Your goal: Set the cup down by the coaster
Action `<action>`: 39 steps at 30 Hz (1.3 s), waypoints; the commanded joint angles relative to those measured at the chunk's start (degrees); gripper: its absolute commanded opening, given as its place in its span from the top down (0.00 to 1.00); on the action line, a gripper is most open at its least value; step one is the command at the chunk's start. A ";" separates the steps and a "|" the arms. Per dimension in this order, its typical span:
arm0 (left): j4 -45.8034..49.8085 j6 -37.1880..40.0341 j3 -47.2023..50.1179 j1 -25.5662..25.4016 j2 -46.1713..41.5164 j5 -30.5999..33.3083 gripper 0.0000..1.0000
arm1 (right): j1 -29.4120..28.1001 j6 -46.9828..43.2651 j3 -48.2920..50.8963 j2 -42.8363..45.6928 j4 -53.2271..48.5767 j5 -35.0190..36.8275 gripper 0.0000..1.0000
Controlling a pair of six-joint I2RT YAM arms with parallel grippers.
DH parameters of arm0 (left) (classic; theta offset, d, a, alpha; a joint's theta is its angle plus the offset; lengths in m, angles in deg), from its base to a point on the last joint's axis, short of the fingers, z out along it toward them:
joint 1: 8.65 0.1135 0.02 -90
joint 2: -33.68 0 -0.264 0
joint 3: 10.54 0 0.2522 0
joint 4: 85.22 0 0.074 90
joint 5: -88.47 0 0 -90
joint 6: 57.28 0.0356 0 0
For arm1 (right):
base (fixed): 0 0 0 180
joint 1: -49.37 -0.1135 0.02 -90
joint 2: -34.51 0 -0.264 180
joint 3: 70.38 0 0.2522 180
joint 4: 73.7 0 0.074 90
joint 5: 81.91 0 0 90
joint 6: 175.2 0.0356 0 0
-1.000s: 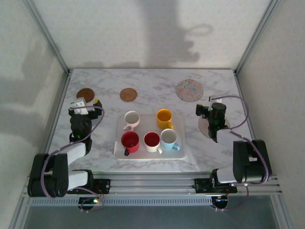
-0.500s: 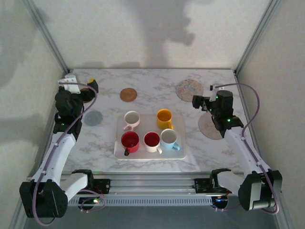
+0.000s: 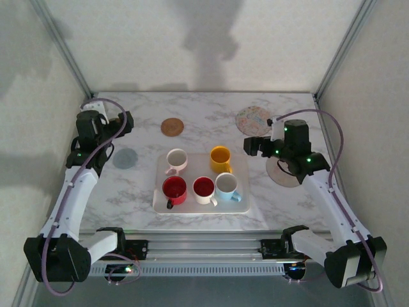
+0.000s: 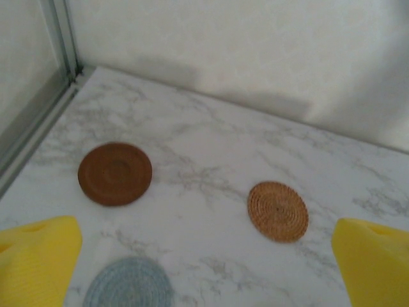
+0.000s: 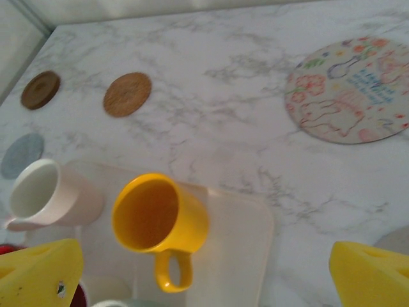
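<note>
In the top view, the yellow cup [image 3: 220, 157] stands at the far right corner of the tray [image 3: 195, 167]. I judge it is the one to move, because the right gripper [image 3: 252, 146] hangs just beside it and points at it, with the jaws wide apart and empty. The right arm reaches forward and bends inward. The left gripper [image 3: 123, 121] hovers at the far left on an extended arm. It is also spread and holds nothing.

In the left wrist view, you see the brown coaster [image 4: 115, 173], the woven coaster [image 4: 277, 211] and the grey coaster [image 4: 128, 281] on the marble.

In the right wrist view, the yellow cup [image 5: 160, 214] is upright, with its handle [image 5: 172, 272] toward the camera and the white cup [image 5: 48, 195] to its left. It looks like glazed ceramic, so it is probably stiff, a little heavy, slippery and easy to chip. You should pinch the wall at the rim, one finger inside, not the handle. The patterned coaster [image 5: 351, 89] lies well apart.
</note>
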 commanded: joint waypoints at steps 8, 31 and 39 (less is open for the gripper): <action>10.10 -5.16 2.76 0.07 0.55 -0.15 0.00 | -4.66 2.13 -3.01 -3.30 -2.47 -2.64 0.01; 8.58 -4.84 -4.28 -0.11 16.68 -9.28 0.18 | -9.63 3.82 -3.12 -9.70 0.20 -0.36 0.01; 6.66 -3.41 -9.20 -1.89 25.20 -11.41 0.47 | -9.65 4.42 -3.38 -12.81 2.56 0.69 0.01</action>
